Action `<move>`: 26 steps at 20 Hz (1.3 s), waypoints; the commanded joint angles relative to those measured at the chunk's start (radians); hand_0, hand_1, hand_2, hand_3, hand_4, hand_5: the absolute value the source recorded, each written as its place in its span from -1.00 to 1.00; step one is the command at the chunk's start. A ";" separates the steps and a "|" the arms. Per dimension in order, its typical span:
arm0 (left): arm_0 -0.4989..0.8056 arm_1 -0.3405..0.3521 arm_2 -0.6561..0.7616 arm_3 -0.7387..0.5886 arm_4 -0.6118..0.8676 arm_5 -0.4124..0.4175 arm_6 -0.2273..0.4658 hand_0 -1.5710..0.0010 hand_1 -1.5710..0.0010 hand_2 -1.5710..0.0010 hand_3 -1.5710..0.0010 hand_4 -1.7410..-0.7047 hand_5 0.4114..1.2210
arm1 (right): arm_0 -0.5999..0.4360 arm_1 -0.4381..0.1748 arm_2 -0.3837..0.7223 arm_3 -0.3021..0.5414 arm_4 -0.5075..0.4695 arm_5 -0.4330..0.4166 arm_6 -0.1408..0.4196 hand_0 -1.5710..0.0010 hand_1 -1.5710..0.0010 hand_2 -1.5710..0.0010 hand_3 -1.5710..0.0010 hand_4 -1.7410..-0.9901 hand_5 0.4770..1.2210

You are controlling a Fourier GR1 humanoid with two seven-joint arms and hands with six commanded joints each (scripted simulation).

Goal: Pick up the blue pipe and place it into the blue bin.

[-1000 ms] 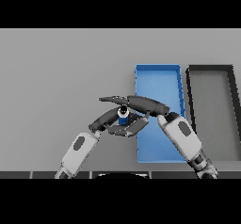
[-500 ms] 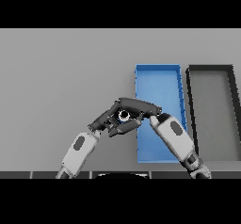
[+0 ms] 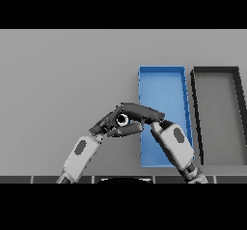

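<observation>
The blue pipe [image 3: 123, 120] is held up above the grey table just left of the blue bin [image 3: 162, 81]. Only its pale ring end shows between my two hands. My right hand [image 3: 141, 112] reaches in from the right, over the bin's left wall. Its fingers lie across the top of the pipe and its thumb curls under it. My left hand [image 3: 105, 123] comes in from the lower left, with straight fingers resting against the pipe's left side. The rest of the pipe is hidden by the hands.
A black bin [image 3: 218, 74] stands right beside the blue bin, at the right edge. My right forearm [image 3: 174, 144] lies over the near part of the blue bin. Bare grey table [image 3: 62, 74] stretches away to the left and behind.
Both hands have closed in on the pipe from either side. The right hand's fingers and thumb have come together round it. The pipe's blue body no longer shows.
</observation>
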 commanded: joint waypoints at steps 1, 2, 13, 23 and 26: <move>-0.015 0.002 0.005 0.007 -0.009 0.005 0.011 -0.84 -0.74 -0.70 -0.34 -0.78 1.00 | -0.006 0.005 -0.016 0.003 0.011 -0.007 -0.009 -0.98 -0.98 -0.98 -0.97 -0.35 0.94; -0.014 0.011 0.001 0.005 -0.025 -0.002 0.014 -0.50 -0.39 -0.36 -0.07 -0.56 1.00 | 0.010 0.012 -0.016 -0.010 0.022 -0.008 -0.019 -0.98 -0.98 -0.98 -0.98 -0.35 0.95; -0.016 0.031 0.009 0.019 -0.050 -0.060 0.111 0.87 0.88 0.88 0.91 0.47 -0.33 | 0.019 0.099 -0.077 -0.009 0.109 0.048 0.013 -1.00 -1.00 -1.00 -1.00 -0.36 1.00; -0.013 0.022 0.005 0.047 -0.038 -0.036 0.205 0.99 0.99 0.99 0.99 0.49 -0.80 | -0.091 0.170 -0.207 -0.030 -0.089 0.017 0.179 -1.00 -1.00 -1.00 -1.00 -0.34 1.00; -0.008 0.027 0.003 0.051 -0.047 -0.033 0.205 0.99 0.99 0.99 0.99 0.50 -0.83 | -0.208 0.112 -0.262 -0.016 -0.223 -0.086 0.235 -1.00 -1.00 -1.00 -1.00 -0.35 1.00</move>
